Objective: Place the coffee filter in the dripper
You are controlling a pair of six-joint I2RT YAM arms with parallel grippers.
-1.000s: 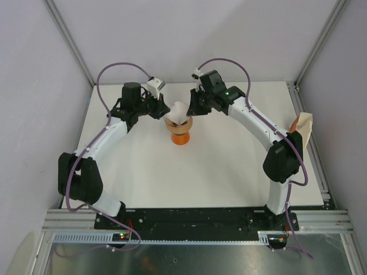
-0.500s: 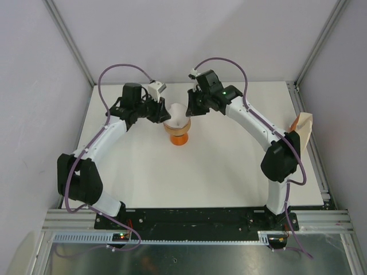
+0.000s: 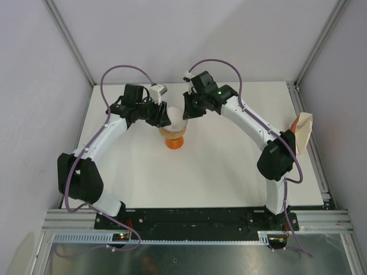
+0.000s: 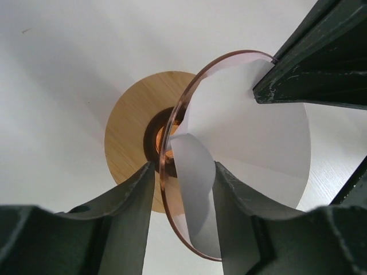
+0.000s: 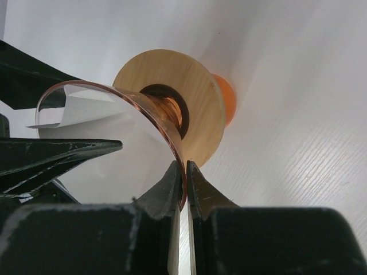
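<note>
The clear pinkish dripper (image 3: 179, 127) sits tilted over the orange stand (image 3: 174, 141), its tip at the hole of the tan ring (image 5: 195, 86). The white coffee filter (image 4: 252, 143) lies inside the dripper, spread against its wall, with one fold curling toward the rim (image 4: 181, 100). My right gripper (image 5: 186, 172) is shut on the dripper's rim (image 5: 114, 87) from the right. My left gripper (image 4: 183, 195) is open and straddles the opposite rim, one finger outside and one inside against the filter's fold. The filter also shows in the right wrist view (image 5: 74, 109).
A cream and orange object (image 3: 302, 129) leans at the right edge of the white table (image 3: 229, 172). Both arms meet over the stand at the back middle. Grey walls and metal frame posts enclose the table.
The dripper with the filter and the stand have shifted slightly left.
</note>
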